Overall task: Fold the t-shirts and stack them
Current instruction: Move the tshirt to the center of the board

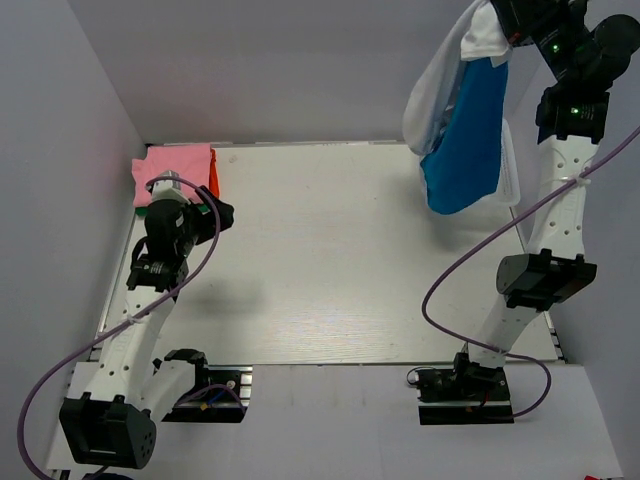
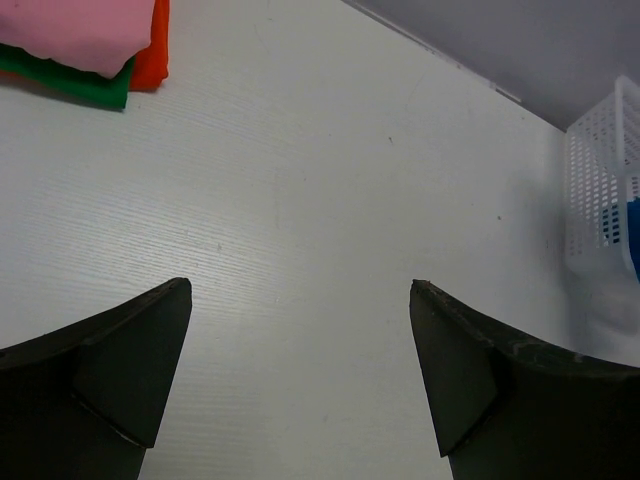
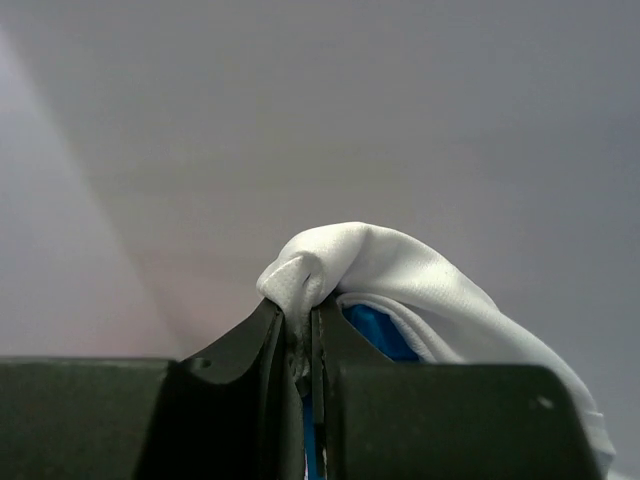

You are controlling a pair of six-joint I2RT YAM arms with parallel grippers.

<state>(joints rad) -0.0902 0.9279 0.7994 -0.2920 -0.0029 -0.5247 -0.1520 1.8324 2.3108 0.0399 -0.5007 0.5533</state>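
My right gripper (image 1: 505, 30) is raised high at the back right and is shut on the white t-shirt (image 1: 432, 85); the bright blue t-shirt (image 1: 468, 145) hangs with it. In the right wrist view my right gripper (image 3: 298, 325) pinches a fold of the white t-shirt (image 3: 400, 270), with blue cloth (image 3: 375, 332) behind. A folded stack with the pink t-shirt (image 1: 172, 170) on top, over the orange-red t-shirt (image 1: 214, 180) and the green t-shirt (image 2: 85, 85), lies at the back left. My left gripper (image 1: 205, 205) is open and empty beside the stack; it also shows in the left wrist view (image 2: 300, 300).
A white lattice basket (image 1: 512, 175) stands at the back right, behind the hanging shirts; it also shows in the left wrist view (image 2: 595, 200). The white table (image 1: 340, 260) has grey walls on the left, back and right.
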